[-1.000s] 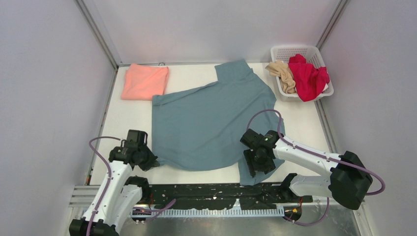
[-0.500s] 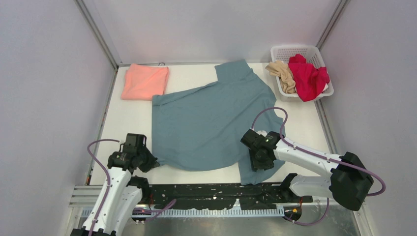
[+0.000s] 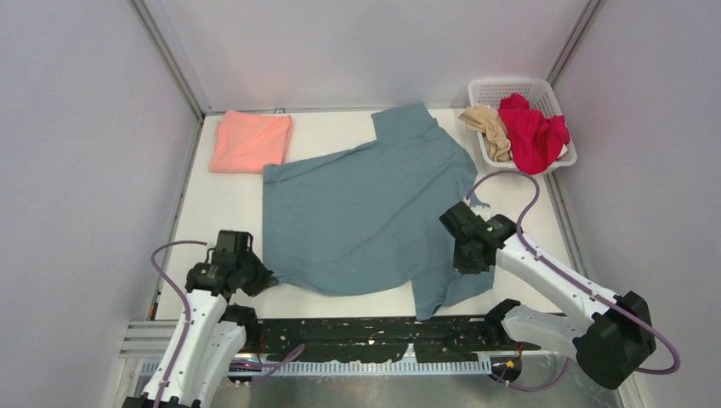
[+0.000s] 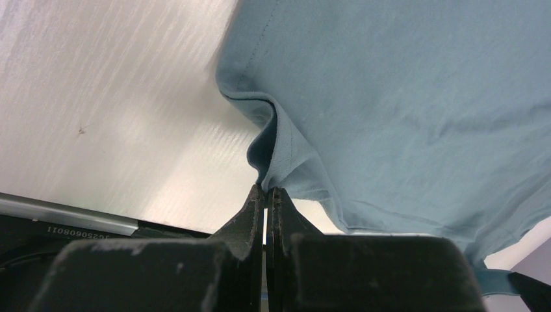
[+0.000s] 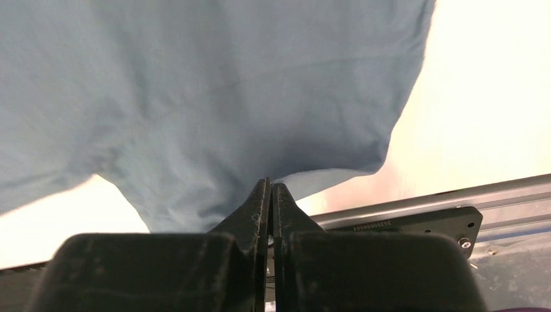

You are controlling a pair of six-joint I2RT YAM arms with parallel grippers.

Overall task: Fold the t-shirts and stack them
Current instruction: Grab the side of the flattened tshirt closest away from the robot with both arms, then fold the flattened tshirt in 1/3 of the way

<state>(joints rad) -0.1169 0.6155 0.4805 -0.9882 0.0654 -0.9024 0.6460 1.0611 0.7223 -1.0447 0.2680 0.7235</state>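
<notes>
— Where writing is looked for, what is found?

— Only a white code printed on the black plate (image 5: 403,224) below each gripper (image 5: 270,188); it is seen upside down and cannot be read with certainty.

— And the grippers?

— The left gripper (image 4: 265,195) is pressed together on a hem fold of the slate-blue t-shirt (image 3: 366,221), which is spread on the table (image 3: 217,212); the right is pinched on its near right part, the nipped cloth hidden by the fingers; the salmon-pink t-shirt (image 3: 250,141) lies folded far left; the red t-shirt (image 3: 534,132) and beige t-shirt (image 3: 489,127) are heaped in the basket (image 3: 510,85).
</notes>
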